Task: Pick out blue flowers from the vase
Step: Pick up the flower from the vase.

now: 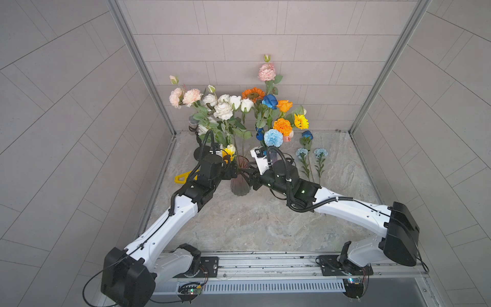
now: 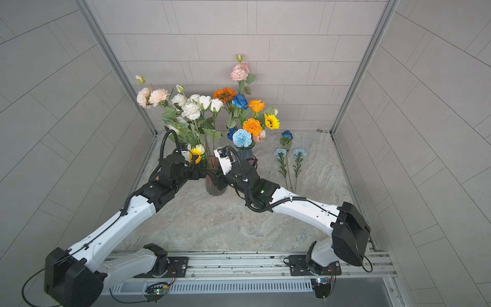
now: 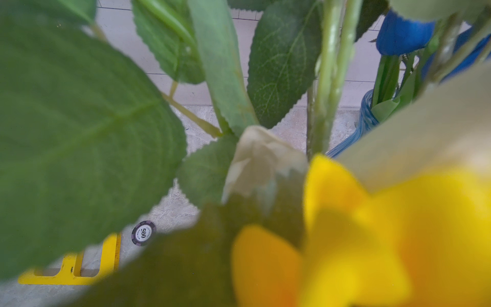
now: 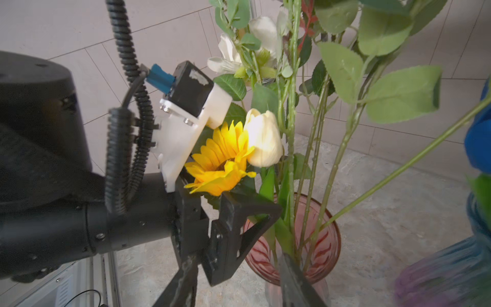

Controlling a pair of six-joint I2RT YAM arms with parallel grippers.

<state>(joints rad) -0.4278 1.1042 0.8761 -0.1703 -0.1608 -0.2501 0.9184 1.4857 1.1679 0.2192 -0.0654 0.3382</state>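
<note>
My left gripper (image 4: 239,220) gapes wide at the pink vase (image 1: 240,183); my right gripper (image 4: 239,281) sits half-spread around its stems, gripping nothing I can confirm. Three blue flowers (image 1: 310,156) lie at three o'clock — others remain in the blue vase (image 2: 245,154).

Two vases: a pink ribbed one (image 1: 240,183) and a blue one (image 2: 244,154). On the desk (image 1: 239,226) lie 3 blue flowers: 2 pale-blue carnations (image 1: 301,152) (image 1: 320,152) and 1 deep-blue rose (image 1: 307,134). Also 1 yellow plastic piece (image 1: 181,178), 1 poker chip (image 3: 143,233), 2 arms.
</note>
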